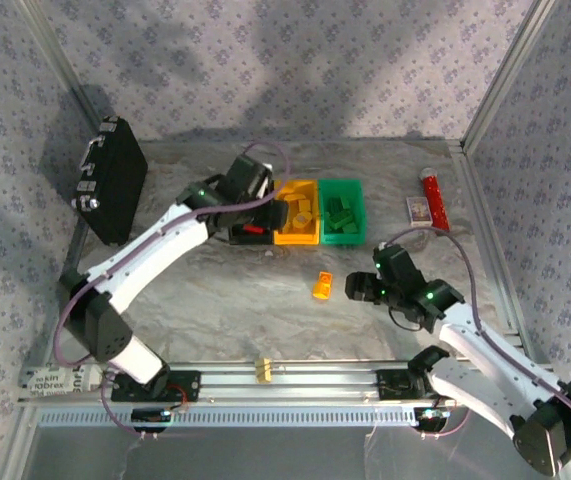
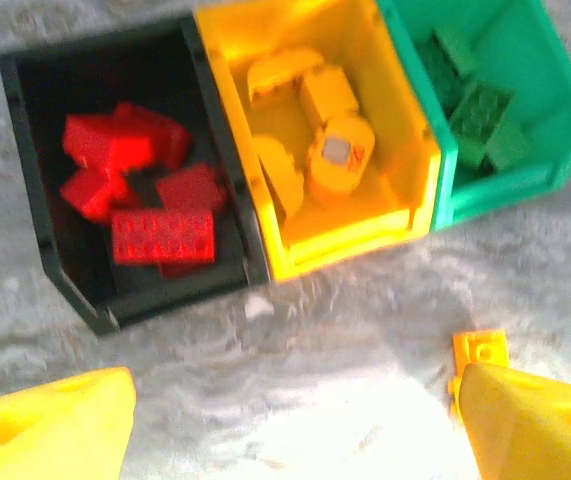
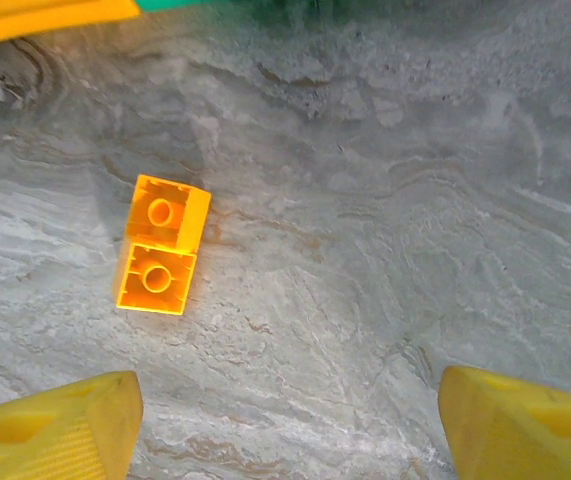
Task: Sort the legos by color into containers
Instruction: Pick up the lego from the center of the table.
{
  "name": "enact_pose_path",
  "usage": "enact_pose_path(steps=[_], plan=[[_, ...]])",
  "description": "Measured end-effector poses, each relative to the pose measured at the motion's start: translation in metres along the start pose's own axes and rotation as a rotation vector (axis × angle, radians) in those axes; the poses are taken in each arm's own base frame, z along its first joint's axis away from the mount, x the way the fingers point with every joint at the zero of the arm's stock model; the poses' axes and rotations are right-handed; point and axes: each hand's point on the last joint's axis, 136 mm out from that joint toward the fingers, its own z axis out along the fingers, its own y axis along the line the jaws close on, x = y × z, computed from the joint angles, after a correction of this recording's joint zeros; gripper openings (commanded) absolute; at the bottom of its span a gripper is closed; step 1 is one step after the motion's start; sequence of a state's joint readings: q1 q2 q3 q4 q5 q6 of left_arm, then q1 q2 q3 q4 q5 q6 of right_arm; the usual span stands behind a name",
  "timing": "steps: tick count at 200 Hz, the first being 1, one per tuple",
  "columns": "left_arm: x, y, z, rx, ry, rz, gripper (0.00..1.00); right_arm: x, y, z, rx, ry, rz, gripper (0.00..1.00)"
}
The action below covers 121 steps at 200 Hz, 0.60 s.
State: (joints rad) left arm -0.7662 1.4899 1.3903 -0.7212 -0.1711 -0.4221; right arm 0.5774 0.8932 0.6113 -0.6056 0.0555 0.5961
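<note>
In the top view the metal rail lies nearest, with a tiny yellow block fixed to it and both arm bases bolted along it. Beyond it, on the marbled table, a loose orange lego lies alone, with the right gripper just beside it. Further back the left gripper hangs over the left end of the joined containers, largely covering the black bin. The orange-yellow bin and the green bin follow it to the right. A flat black case stands at the far left, and a red cylinder lies at the far right. In the left wrist view the left gripper's yellow fingers stand wide apart with nothing between them. Above them the black bin holds red legos, the orange-yellow bin holds yellow-orange legos, and the green bin holds green legos. The loose orange lego sits on the table close to one fingertip. In the right wrist view the right gripper is also spread wide and empty. The loose orange lego lies hollow underside up on the table ahead of it, nearer the finger at lower left.
</note>
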Motion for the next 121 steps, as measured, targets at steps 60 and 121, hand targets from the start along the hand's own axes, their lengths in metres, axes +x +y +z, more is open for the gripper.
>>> enact_pose_path(steps=[60,121], plan=[[0.126,0.000,0.005,-0.021,0.087,-0.016,0.83,-0.005,0.021,0.022,0.024,0.056,-0.012,0.76],[0.197,0.010,-0.002,-0.030,0.078,-0.088,0.83,-0.006,0.028,0.045,0.112,0.110,0.016,0.76]])
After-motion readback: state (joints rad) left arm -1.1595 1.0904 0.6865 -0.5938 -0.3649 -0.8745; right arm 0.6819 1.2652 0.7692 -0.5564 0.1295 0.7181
